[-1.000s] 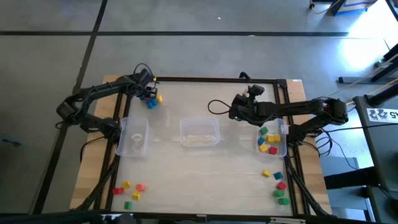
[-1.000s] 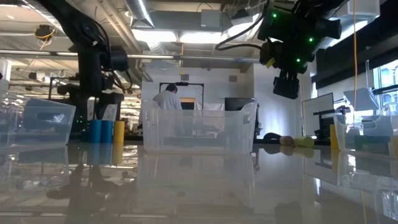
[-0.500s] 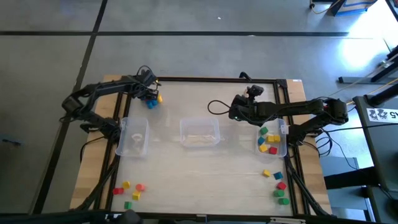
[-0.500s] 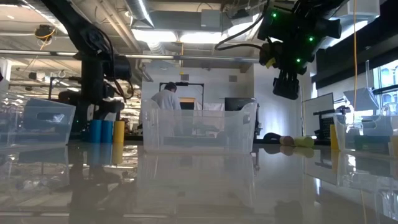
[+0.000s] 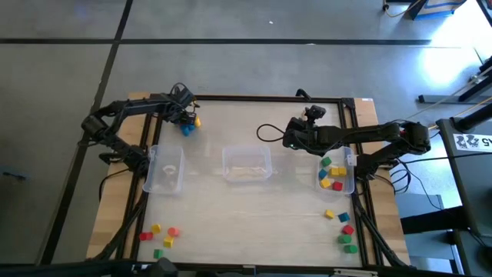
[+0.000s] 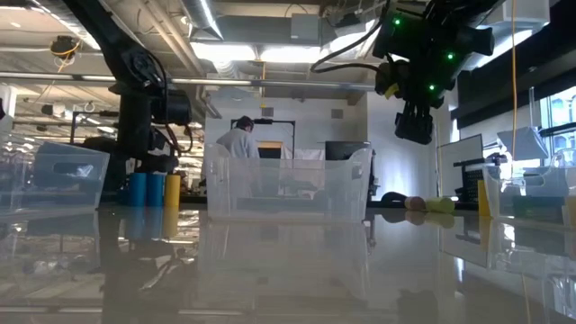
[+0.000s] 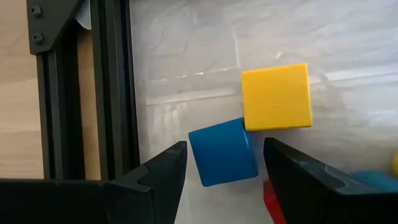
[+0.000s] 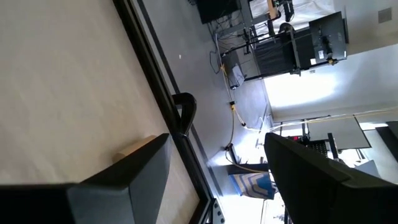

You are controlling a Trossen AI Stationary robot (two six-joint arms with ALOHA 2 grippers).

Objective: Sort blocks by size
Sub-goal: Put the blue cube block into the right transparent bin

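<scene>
Several blocks fill the right-edge bin; three loose clusters remain. Left gripper, wide, straddles a blue block; right gripper waits wide.

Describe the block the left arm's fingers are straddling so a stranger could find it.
Go to the table's far-left corner, where a few blocks cluster by the black frame. The blue block sits between the left gripper's open fingers, touching a yellow cube; it is the tilted one.

Left claw hovers over blue and yellow blocks (far-left corner).
</scene>
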